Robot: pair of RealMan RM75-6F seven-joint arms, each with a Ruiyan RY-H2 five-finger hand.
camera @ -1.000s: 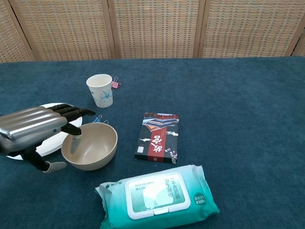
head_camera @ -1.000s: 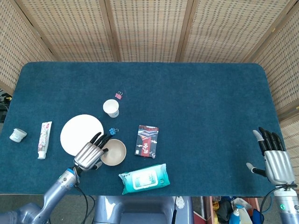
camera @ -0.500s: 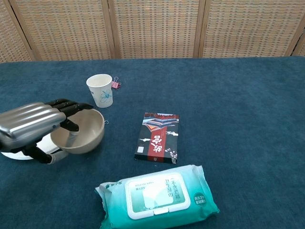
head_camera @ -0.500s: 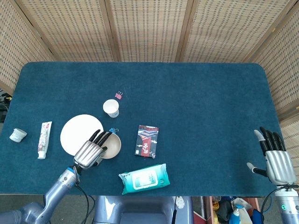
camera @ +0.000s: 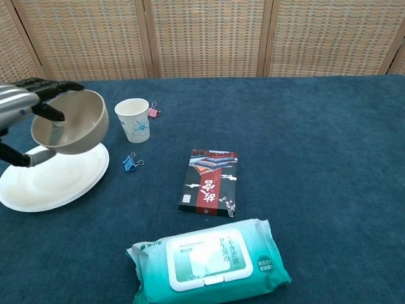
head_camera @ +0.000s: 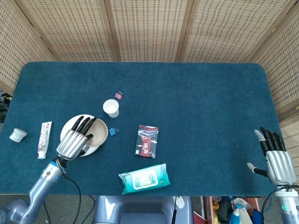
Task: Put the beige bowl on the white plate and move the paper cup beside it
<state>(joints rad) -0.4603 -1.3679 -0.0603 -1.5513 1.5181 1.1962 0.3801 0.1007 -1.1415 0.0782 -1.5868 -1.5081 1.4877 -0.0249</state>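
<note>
My left hand (head_camera: 74, 140) (camera: 19, 101) grips the beige bowl (head_camera: 96, 134) (camera: 74, 120) by its rim, fingers inside it. The bowl hangs tilted in the air over the white plate (head_camera: 69, 128) (camera: 54, 183), clear of it in the chest view. The paper cup (head_camera: 111, 108) (camera: 133, 120), white with a blue flower, stands upright just beyond the plate's right side. My right hand (head_camera: 274, 157) is open at the table's right front corner, far from all of this, and shows only in the head view.
A blue binder clip (camera: 130, 162) lies by the plate's right edge, a pink one (head_camera: 118, 95) behind the cup. A dark packet (camera: 209, 182) and a wet-wipes pack (camera: 211, 258) lie right of the plate. A toothpaste tube (head_camera: 44, 139) and small tub (head_camera: 17, 135) sit left.
My left hand has lifted the bowl off the cloth and carried it left and up, so it now hangs over the plate. The blue clip is uncovered. The right hand stayed put.
</note>
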